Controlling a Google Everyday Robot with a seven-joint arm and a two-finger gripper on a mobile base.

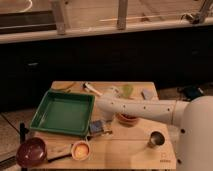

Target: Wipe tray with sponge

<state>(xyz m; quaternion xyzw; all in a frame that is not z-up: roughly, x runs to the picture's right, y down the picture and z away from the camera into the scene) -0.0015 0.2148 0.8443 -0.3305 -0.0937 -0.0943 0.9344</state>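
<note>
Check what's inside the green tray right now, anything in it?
The green tray shows only its bare green bottom; no sponge or other item is visible inside. The gripper sits just off the tray's right front corner, over the table. What lies beneath the gripper is a small blue item.

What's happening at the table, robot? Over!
Tool low beside the green rectangular plastic tray, right at its near right corner. Tray not wiped yet. Small orange bowl and dark red round bowl sit close in front.
</note>
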